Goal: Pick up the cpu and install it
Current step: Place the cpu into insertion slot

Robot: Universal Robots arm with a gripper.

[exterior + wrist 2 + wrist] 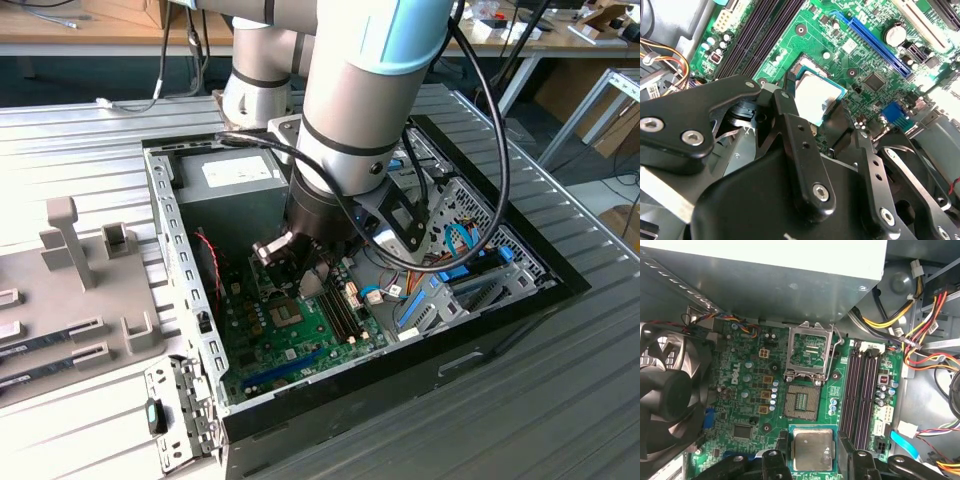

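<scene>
Silvery cpu pinched between 2 fingers of gripper | open socket just beyond fingertips | judgement: keep cpu level, edges square to socket, grip light

A white logo is printed sideways on the motherboard, beside the open socket. A white label on the power supply, beyond the socket, carries print too small to read.
</scene>
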